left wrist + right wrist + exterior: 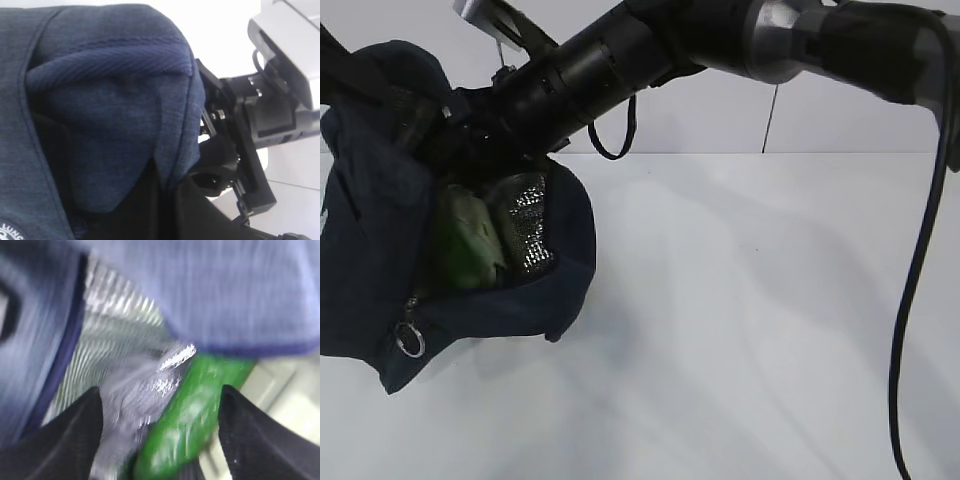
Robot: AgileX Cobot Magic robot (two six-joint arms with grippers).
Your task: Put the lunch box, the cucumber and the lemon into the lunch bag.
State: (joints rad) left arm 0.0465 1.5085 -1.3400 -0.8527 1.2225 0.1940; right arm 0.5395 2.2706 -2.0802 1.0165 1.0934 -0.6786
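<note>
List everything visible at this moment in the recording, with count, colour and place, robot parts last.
Boxy navy fabric lunch bag: one, dark blue, left on the table, mouth open, silver lining showing.
Metal ring zipper pull: one, silver, bag's lower front.
Smooth dark green cucumber: one, green, inside the bag mouth.
Pale green-lidded lunch box: one, inside the bag.
White table: one.
Right gripper: black fingers open beside the cucumber.
Left gripper: closed on bag fabric.

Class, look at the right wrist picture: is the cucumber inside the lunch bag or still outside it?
Inside. The cucumber lies against the silver lining beneath the lunch bag flap, between the right gripper fingers, which stand apart.
</note>
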